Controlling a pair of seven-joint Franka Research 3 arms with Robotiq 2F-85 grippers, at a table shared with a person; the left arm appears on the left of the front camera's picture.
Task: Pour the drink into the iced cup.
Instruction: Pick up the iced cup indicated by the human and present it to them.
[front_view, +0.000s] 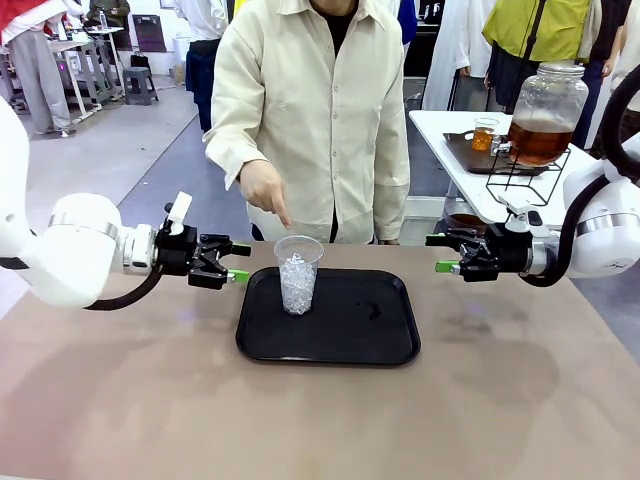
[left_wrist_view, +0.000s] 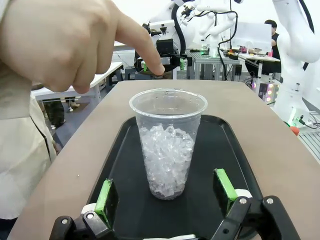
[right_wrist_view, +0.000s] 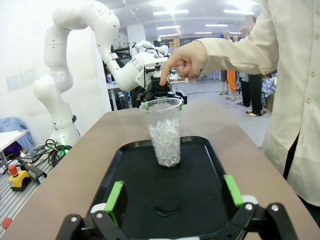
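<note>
cup (front_view: 298, 272): clear plastic, mostly full of ice, upright at the tray's (front_view: 385, 350) far-left end. A person's hand (front_view: 262, 188) points a finger down just above its rim.
drink (front_view: 538, 142): in a big glass jar (front_view: 547, 105) on a wire stand on the side table, well apart from the cup. A small cup (front_view: 485, 133) of it stands just beside the jar.
left gripper (front_view: 240, 263): wide open, empty, level with the cup and aimed at it.
right gripper (front_view: 438, 253): wide open, empty, near the tray's right end.
handling (judgement): the jar looks heavy, slick and too wide for the jaws, so the small cup is the one to take. Its wall is likely thin and flexes. Grip mid-wall below the rim and squeeze lightly. The iced cup is light and could tip if bumped.
</note>
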